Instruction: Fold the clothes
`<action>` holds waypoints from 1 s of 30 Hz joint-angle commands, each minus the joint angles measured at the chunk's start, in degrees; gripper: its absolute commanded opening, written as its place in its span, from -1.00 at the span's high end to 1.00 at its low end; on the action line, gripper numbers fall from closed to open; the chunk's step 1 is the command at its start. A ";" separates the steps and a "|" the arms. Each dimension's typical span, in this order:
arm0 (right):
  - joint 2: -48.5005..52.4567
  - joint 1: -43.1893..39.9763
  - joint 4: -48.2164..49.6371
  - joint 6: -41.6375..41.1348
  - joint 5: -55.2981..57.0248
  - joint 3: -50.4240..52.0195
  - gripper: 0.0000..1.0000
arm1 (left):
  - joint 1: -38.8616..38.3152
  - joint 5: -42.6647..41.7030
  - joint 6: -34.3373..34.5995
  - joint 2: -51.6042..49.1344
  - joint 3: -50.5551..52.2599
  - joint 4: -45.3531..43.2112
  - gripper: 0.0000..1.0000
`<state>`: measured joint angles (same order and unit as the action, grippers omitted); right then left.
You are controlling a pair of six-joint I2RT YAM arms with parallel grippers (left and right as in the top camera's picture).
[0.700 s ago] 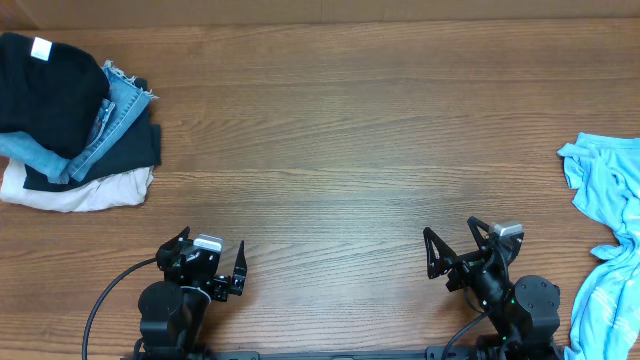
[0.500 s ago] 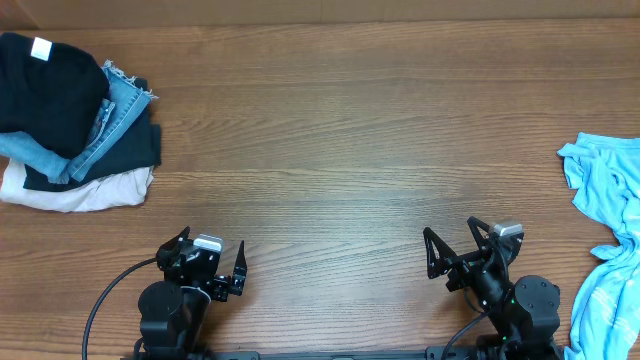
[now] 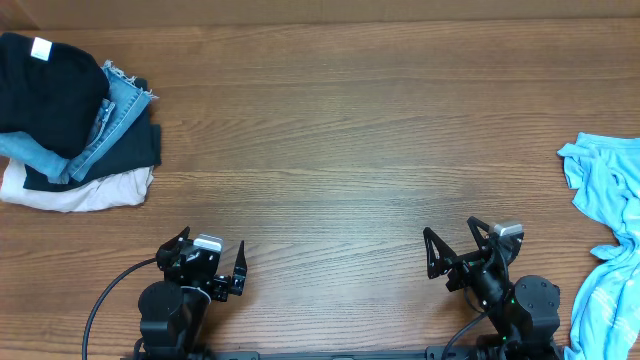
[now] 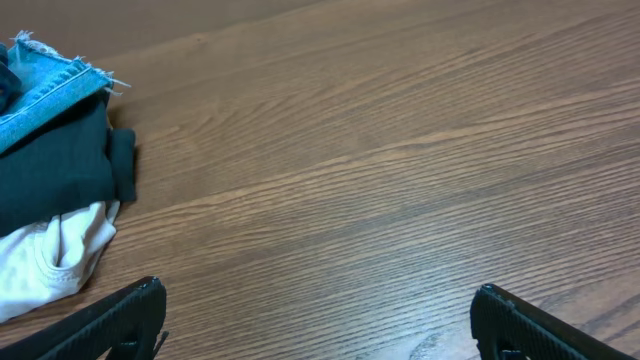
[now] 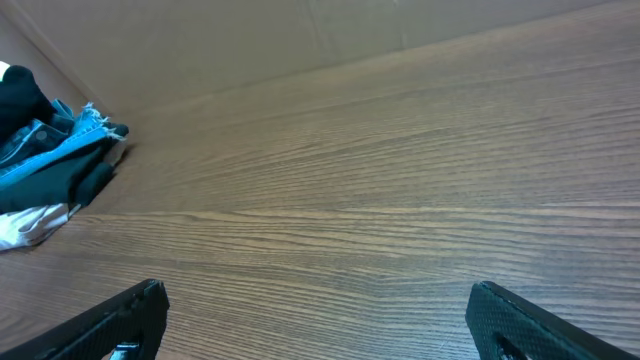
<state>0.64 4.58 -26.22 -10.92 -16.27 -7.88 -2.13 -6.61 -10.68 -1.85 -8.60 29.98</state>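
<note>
Crumpled light sky-blue cotton T-shirt (image 3: 610,190) heaped at right edge of brown wooden table (image 3: 340,130), right beside the right arm. Left gripper (image 3: 211,245) and right gripper (image 3: 450,232) at near edge, jaws spread wide, grasping nothing. Stack of black, denim-blue and cream garments (image 3: 70,120) at far left corner.

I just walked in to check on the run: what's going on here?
Nothing is being handled yet. The left gripper and right gripper rest open and empty at the near edge of the table. The light blue T-shirt lies crumpled and unfolded at the right edge, partly out of view. A pile of other clothes sits at the far left.
</note>
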 commanded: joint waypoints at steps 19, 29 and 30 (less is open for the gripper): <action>-0.42 -0.15 0.00 -0.15 -0.11 0.33 -1.00 | 0.33 0.63 0.59 0.83 0.42 -0.20 -1.00; -0.42 -0.15 5.22 -0.20 -0.79 0.33 -1.00 | 0.35 9.60 -5.22 0.83 0.42 -0.22 -1.00; -0.42 -0.15 4.74 -0.17 -0.81 0.33 -1.00 | 0.35 9.55 -5.18 0.83 0.42 -0.22 -1.00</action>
<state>0.62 4.58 -20.88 -10.92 -16.60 -7.53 -2.13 1.19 -14.26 -1.85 -8.60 30.00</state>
